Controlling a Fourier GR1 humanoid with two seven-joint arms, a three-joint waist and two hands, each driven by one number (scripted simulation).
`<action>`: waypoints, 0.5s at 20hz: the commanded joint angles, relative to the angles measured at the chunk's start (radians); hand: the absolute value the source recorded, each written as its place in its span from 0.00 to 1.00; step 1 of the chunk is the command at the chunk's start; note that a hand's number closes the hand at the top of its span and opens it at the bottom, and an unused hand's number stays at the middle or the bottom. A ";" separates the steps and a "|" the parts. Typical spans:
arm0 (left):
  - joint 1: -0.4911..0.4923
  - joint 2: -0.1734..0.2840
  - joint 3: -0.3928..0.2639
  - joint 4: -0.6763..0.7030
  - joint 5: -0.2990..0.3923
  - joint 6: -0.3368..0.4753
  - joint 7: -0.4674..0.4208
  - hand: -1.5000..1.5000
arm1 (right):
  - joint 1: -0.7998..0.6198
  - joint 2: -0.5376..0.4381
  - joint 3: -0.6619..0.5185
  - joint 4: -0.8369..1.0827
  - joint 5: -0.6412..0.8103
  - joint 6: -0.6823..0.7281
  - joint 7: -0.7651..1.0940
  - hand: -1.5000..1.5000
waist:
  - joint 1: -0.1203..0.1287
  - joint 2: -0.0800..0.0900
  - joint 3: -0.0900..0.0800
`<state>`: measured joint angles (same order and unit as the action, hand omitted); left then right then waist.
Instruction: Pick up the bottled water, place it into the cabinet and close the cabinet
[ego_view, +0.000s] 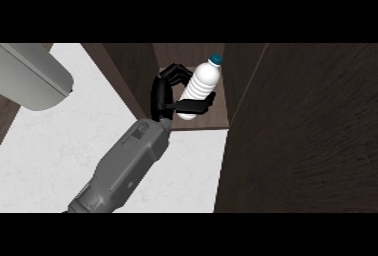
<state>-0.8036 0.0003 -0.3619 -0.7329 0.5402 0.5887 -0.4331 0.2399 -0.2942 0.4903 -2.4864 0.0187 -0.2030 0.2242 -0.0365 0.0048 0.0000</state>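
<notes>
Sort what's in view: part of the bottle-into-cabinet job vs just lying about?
Job:
- bottled water, held in the hand
- cabinet, open
- cabinet door, swung out at the right

Lying about:
- grey rounded object at upper left
- white counter

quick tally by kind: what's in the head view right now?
Bottled water: 1, white with a blue cap, held at the cabinet opening
Cabinet: 1, dark wood, door open
Hand: 1, black, curled round the bottle
Grey rounded object at upper left: 1
Total: 4
</notes>
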 joint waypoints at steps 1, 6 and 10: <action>-0.055 0.000 0.008 0.119 0.034 0.030 -0.038 1.00 | 0.039 -0.002 -0.023 -0.077 -0.044 0.009 0.030 0.00 | 0.002 0.001 0.000; -0.127 0.000 0.065 0.273 0.036 0.028 -0.108 1.00 | 0.088 -0.034 -0.008 -0.171 -0.054 0.031 0.044 0.00 | -0.018 0.005 -0.001; -0.205 0.010 0.093 0.403 0.015 0.039 -0.123 1.00 | 0.093 -0.002 0.015 -0.037 -0.027 0.040 -0.077 0.00 | -0.010 0.006 0.000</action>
<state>-0.9381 0.0022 -0.3103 -0.4459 0.5683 0.6359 -0.5426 0.2973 -0.2922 0.5006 -2.4836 0.0087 -0.1761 0.1586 -0.0518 0.0103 -0.0003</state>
